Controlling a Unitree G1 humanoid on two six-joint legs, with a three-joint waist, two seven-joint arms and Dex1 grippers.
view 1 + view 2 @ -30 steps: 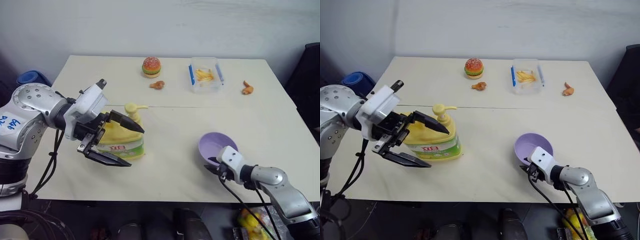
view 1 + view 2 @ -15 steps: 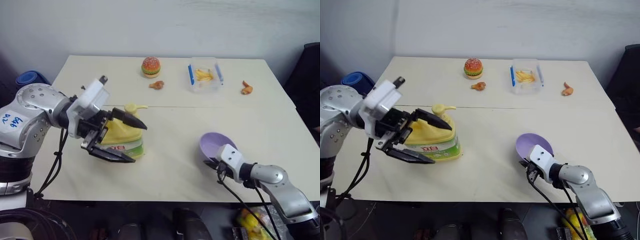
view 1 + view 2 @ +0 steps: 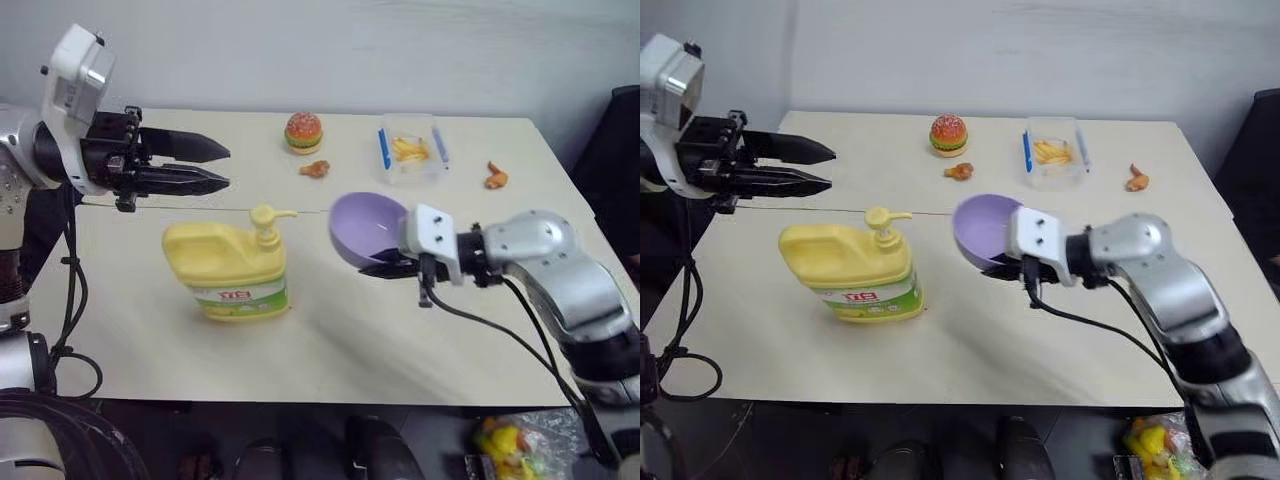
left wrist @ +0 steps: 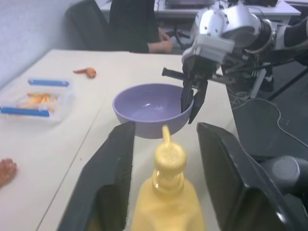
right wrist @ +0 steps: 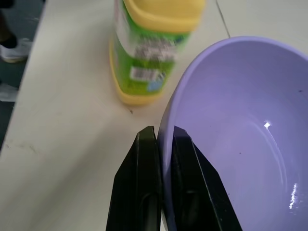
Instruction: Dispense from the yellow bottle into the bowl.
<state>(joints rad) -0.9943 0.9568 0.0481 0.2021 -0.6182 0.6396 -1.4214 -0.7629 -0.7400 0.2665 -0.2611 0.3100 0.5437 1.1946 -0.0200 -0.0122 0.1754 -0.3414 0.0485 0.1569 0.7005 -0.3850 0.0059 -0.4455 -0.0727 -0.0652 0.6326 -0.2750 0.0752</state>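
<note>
The yellow bottle stands upright on the table, its pump spout pointing right. My left gripper hovers above and behind it, open with a narrow gap and nothing between its fingers. In the left wrist view the pump head sits between those fingers. The lavender bowl hangs tilted in the air just right of the pump. My right gripper is shut on its rim, one finger inside and one outside.
A toy burger, a fried chicken piece, a clear container of fries and another chicken piece lie at the table's far side. A person sits beyond the table in the left wrist view.
My right gripper lifted the bowl off the table and carried it left toward the bottle. My left gripper rose away from the bottle and narrowed its fingers.
</note>
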